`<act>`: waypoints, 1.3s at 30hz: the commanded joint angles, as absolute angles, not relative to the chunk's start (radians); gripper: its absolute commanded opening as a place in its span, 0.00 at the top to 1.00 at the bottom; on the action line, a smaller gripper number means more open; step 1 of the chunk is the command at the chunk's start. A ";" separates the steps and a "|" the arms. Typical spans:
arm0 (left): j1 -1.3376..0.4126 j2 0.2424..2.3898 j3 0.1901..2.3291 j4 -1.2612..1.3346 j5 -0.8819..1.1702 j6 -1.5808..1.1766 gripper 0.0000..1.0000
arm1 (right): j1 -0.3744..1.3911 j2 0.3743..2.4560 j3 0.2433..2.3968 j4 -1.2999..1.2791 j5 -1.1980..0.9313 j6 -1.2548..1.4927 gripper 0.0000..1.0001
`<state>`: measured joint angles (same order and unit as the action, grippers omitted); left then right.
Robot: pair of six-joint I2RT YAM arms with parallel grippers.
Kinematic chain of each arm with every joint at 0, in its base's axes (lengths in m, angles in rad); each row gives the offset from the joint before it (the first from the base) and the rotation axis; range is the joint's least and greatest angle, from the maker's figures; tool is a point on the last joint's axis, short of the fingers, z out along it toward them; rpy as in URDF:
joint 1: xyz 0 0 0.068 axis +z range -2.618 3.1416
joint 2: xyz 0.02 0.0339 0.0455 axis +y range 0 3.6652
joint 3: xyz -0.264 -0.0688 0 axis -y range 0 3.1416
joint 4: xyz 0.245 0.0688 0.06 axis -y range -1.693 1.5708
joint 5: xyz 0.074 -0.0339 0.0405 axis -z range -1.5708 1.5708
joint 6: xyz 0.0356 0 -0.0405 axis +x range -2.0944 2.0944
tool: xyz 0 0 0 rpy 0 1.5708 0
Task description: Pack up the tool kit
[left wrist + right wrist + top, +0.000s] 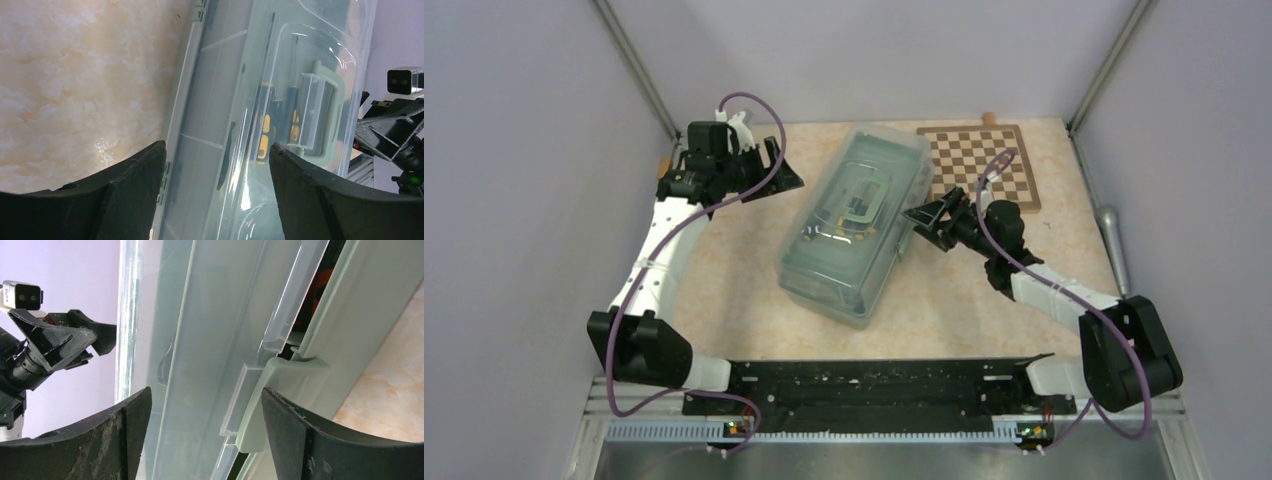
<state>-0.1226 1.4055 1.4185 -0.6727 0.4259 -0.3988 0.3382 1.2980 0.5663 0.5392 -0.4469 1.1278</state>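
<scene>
The pale-green toolbox [856, 225] lies slantwise mid-table with its translucent lid down. Yellow-black screwdrivers [267, 130] show through the lid beside the lid handle [320, 112]. Something orange [312, 295] shows in the gap under the lid edge; I cannot tell which tool it is. My left gripper [779, 170] is open and empty, just left of the box's far end; the box's edge lies beyond its fingers [217, 155]. My right gripper [927, 222] is open at the box's right side, its fingers either side of the pale-green latch [280, 390].
A wooden chessboard [981, 163] lies at the back right, behind the right gripper. A grey metal cylinder [1112, 240] lies by the right wall. Grey walls close in the table on three sides.
</scene>
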 commanded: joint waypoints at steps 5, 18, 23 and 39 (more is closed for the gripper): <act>-0.127 1.397 1.448 -0.628 0.427 -0.399 0.21 | 0.358 1.200 0.523 0.458 -0.323 1.117 0.23; -0.189 1.388 1.468 -0.667 0.346 -0.355 0.23 | 0.352 1.226 0.395 0.697 -0.374 1.151 0.20; -0.203 1.382 1.470 -0.676 0.323 -0.347 0.23 | 0.351 1.259 0.414 0.806 -0.440 1.160 0.20; -0.272 1.397 1.481 -0.687 0.279 -0.338 0.32 | 0.360 1.318 0.362 0.956 -0.428 1.217 0.34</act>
